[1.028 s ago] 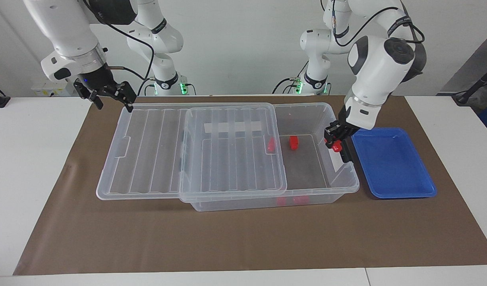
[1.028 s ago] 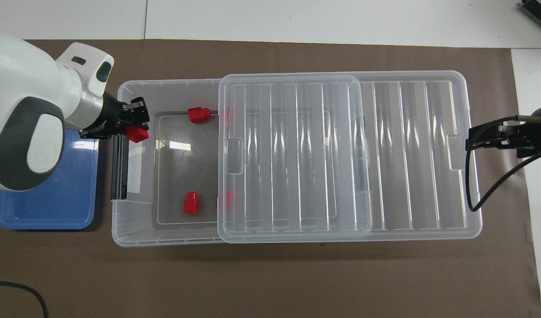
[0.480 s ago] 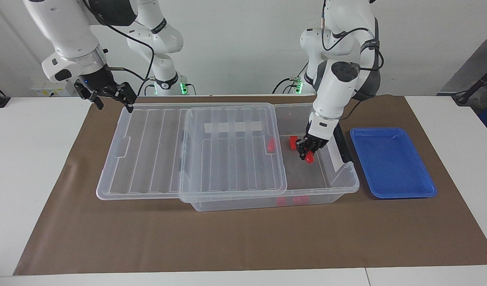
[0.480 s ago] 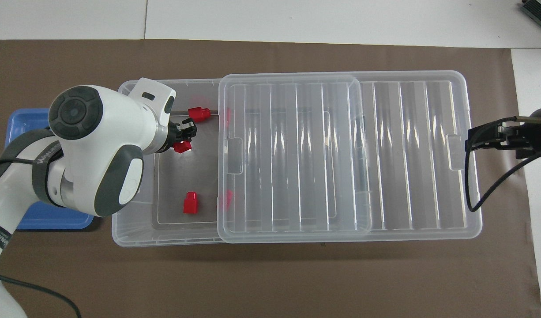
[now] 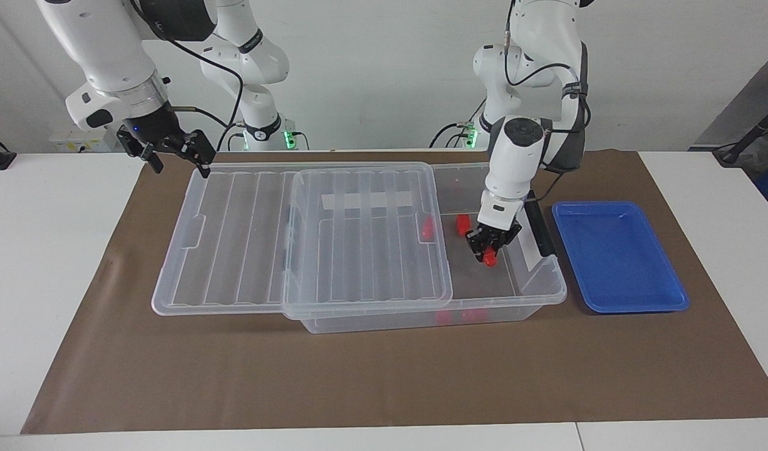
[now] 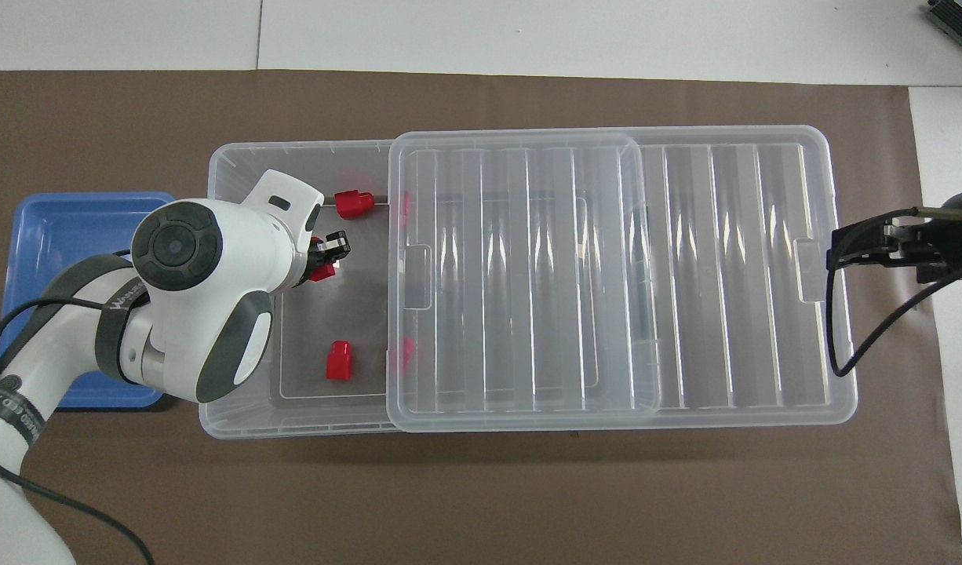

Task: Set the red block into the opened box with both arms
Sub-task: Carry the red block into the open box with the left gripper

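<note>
red block (image 6: 321,272) mostly hidden under left arm's wrist in overhead view, right tool (image 6: 850,249) cut by frame edge

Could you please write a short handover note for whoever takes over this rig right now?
Left gripper: shut on a red block, low inside the open end of the opened box.
Right gripper: open, holding nothing, waiting over the middle of the lid's edge at the right arm's end.
Lid slid aside, covering most of the box.
Done: other red blocks already lie in the box; the blue tray beside it has none.
Left: release the held block, withdraw the left arm.
</note>
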